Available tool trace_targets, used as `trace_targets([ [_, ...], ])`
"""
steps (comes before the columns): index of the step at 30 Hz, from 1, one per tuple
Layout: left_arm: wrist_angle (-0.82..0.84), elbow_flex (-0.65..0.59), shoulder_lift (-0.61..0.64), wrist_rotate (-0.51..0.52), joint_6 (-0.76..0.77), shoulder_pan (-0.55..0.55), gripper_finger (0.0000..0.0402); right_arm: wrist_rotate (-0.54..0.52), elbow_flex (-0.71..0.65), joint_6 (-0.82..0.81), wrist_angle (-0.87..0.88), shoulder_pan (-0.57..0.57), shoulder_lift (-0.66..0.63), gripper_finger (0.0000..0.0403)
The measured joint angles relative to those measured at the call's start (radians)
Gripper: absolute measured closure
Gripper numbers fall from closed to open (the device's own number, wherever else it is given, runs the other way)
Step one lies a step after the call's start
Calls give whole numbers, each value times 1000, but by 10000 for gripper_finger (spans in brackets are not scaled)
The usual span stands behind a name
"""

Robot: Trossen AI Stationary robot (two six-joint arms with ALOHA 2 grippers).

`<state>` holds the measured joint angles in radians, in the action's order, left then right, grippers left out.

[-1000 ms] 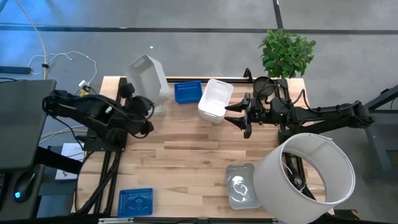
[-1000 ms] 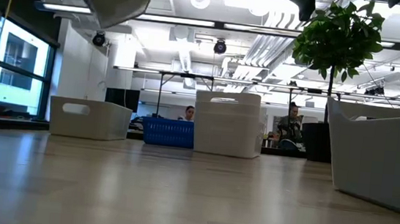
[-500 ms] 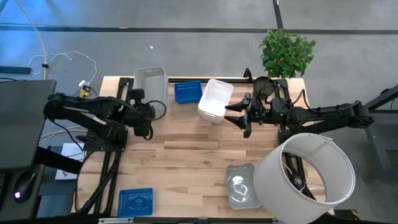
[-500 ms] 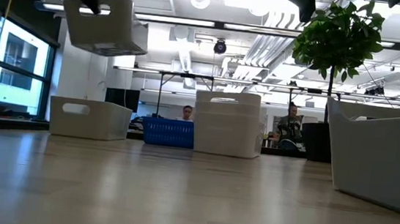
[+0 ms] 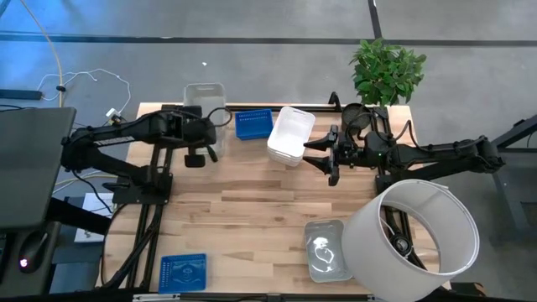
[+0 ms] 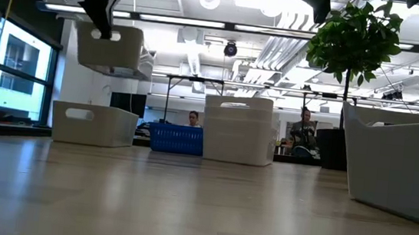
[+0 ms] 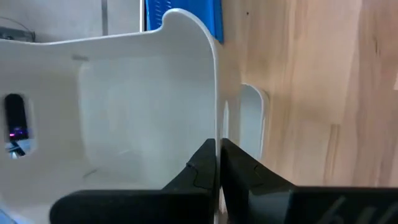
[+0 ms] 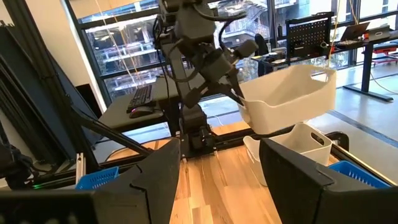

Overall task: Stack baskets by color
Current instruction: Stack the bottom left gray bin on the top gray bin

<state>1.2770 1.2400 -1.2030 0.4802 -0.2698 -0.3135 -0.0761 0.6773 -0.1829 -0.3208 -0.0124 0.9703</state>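
Observation:
My left gripper (image 6: 105,16) is shut on a white basket (image 6: 110,48) and holds it in the air above another white basket (image 6: 93,124) standing at the table's far left. Right of them are a blue basket (image 5: 253,124) and a stack of white baskets (image 5: 291,134). My right gripper (image 5: 323,155) hangs open and level just right of that stack, with nothing between its fingers. A translucent grey basket (image 5: 327,249) sits near the front right, and another blue basket (image 5: 182,273) at the front left. My left gripper pinches one wall of the white basket at its top rim (image 7: 215,127), one finger inside the basket and one outside. The fingers come from above, slanting down. The basket hangs about level with its opening up, clear of the basket below it (image 8: 292,140).
A large white cylinder (image 5: 413,239) lies at the front right beside the grey basket. A potted plant (image 5: 386,71) stands at the far right corner. Bare wood (image 5: 252,210) fills the table's middle.
My left gripper has swung toward the table's far edge and a little right, sinking and rolling as it went. The white basket has gone from tipped to about level and now hangs lower, over the far-left white basket.

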Motion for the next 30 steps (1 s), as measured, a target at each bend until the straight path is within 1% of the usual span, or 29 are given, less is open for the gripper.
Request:
trace_targets([
  [3,-20,-12,-24,-9,-32,-30,401,0,0,0,3,0,0,194],
  [8,-48,-125,-25,1,-85,-60,401,0,0,-1,3,0,0,194],
  [13,-143,-251,27,2,-52,-80,402,0,0,-2,3,0,0,194],
  [17,-190,-320,66,-14,-92,-79,401,0,0,-3,4,0,0,194],
  [21,-207,-351,68,-26,-120,-80,402,-1,0,-1,4,0,0,194],
  [26,-258,-390,61,-46,-142,-80,401,-29,0,0,12,0,0,194],
  [30,-286,-397,60,-67,-139,-80,402,-29,0,0,19,0,0,194],
])
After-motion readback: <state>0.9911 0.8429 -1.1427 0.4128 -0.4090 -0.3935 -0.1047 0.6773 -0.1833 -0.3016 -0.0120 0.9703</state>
